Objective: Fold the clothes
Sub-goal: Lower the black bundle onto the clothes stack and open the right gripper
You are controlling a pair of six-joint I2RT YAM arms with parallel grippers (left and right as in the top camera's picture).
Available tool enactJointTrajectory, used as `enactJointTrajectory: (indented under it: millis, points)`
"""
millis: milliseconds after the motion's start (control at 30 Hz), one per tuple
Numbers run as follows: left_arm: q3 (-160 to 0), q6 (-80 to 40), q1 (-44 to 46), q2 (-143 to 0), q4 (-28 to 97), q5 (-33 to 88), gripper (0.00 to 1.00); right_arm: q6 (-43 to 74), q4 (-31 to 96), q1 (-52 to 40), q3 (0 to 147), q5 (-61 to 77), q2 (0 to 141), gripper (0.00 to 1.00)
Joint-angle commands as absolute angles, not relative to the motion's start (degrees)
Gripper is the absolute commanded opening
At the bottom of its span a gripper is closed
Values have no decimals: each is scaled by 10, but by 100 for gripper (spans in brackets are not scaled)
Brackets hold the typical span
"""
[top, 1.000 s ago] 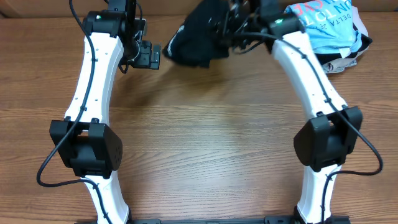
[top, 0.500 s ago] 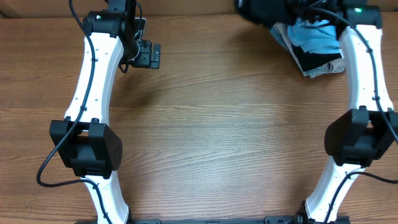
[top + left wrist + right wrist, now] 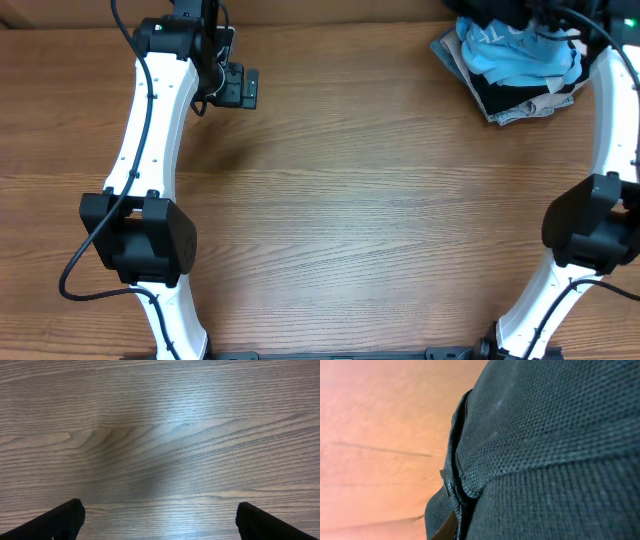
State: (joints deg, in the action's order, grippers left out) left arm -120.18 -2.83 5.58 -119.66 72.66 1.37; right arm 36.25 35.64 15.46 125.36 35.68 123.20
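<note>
We see the clothes point(image 3: 515, 62) in a rumpled heap at the upper right of the overhead view, on the wooden surface point(image 3: 350, 210). A pale blue printed shirt lies on top, with dark and grey layers sticking out beneath. Dark knit cloth point(image 3: 545, 445) with a seam fills the right wrist view, so we cannot tell how the right claw stands. The left claw point(image 3: 159, 522), at upper left, is released, its tips wide apart above the wood.

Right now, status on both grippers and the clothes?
Left gripper open above the table. Right gripper at the clothes pile, jaws hidden; dark knit fabric fills its camera. Pile rumpled, far right corner. No obstacle seen.
</note>
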Motion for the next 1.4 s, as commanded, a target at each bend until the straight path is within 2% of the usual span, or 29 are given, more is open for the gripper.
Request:
enactJointTrajectory:
  millis: [0,167,300,333,367,433,467,533,733,1033,1367]
  points:
    - [-1213,-17,51,-1197,722,9,100,357,366,174,1280,346,1223,4]
    - [-1213,-17,51,-1197,718,9,100,340,422,178,1277,291,1225,4]
    - [-1213,-18,51,-1197,717,9,100,340,465,176,1266,197,1227,4]
    - [-1213,-18,51,-1197,717,9,100,340,472,176,1262,177,1227,8]
    - [-1213,-17,51,-1197,718,9,100,330,479,177,1260,163,1227,21]
    - [-1213,-17,51,-1197,718,9,100,299,496,180,1259,144,1227,59]
    - [-1213,-17,51,-1197,717,9,100,285,504,180,1259,137,1227,71]
    - [-1213,-17,51,-1197,717,9,100,264,523,184,1261,131,1227,80]
    - [-1213,-17,51,-1197,718,8,100,225,593,192,1265,129,1209,82]
    - [-1213,-17,51,-1197,717,8,100,150,625,192,1265,77,1144,100]
    - [-1213,-17,51,-1197,712,8,100,117,561,185,1265,48,1139,100]
